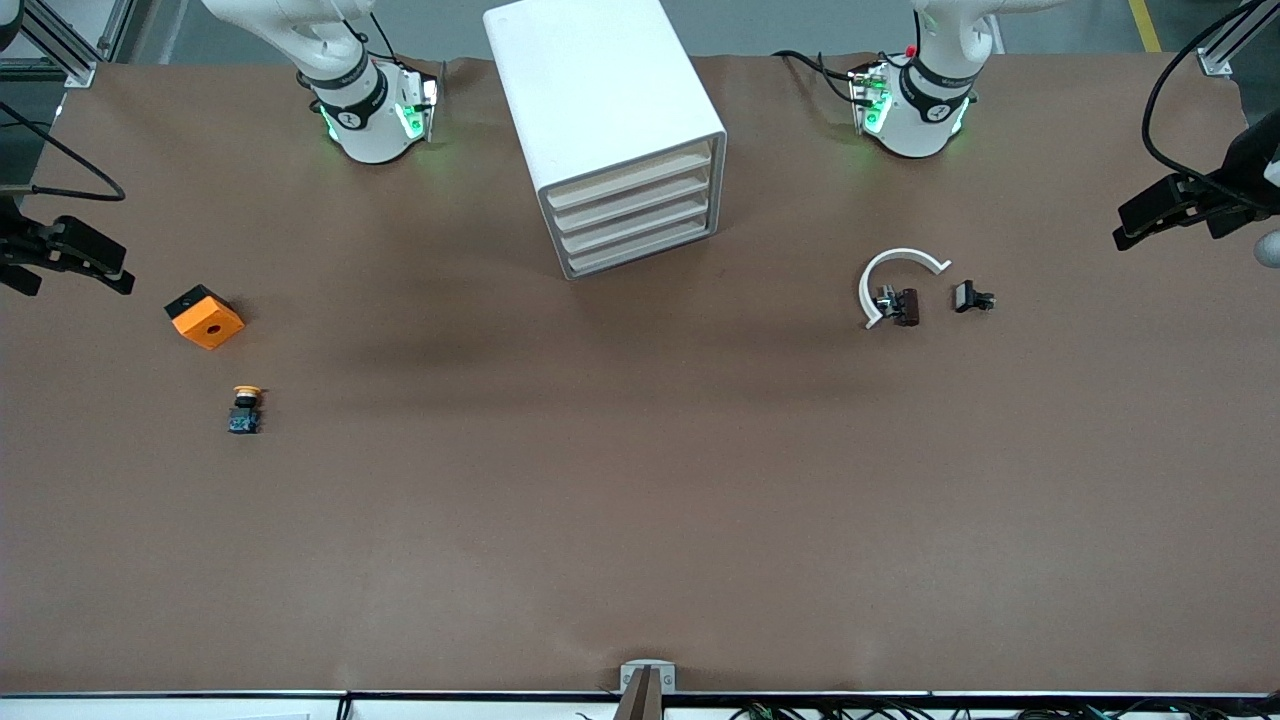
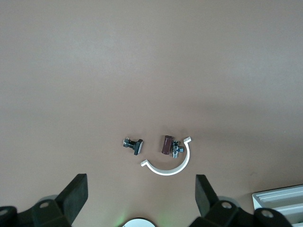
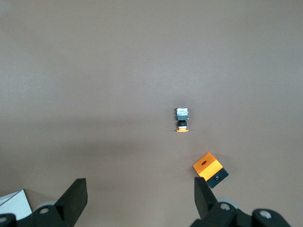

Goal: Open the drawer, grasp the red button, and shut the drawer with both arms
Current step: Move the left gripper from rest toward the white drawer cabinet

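The white cabinet point(image 1: 610, 120) stands between the two arm bases. Its four drawers point(image 1: 632, 215) look alike, all are shut, and their cream fronts face the front camera. The button is out of view in every frame. My left arm point(image 1: 918, 108) hangs high near its base, and my left gripper point(image 2: 141, 189) is open over bare table with nothing between its fingers. My right arm point(image 1: 368, 112) hangs the same way near its own base. My right gripper point(image 3: 140, 191) is open and empty too.
A yellow-capped button point(image 1: 245, 408) and an orange cube with a hole point(image 1: 205, 316) lie toward the right arm's end. A white C-shaped ring point(image 1: 898, 254) and two small dark parts point(image 1: 905, 305) point(image 1: 972, 297) lie toward the left arm's end. My black grippers jut in at the table's ends.
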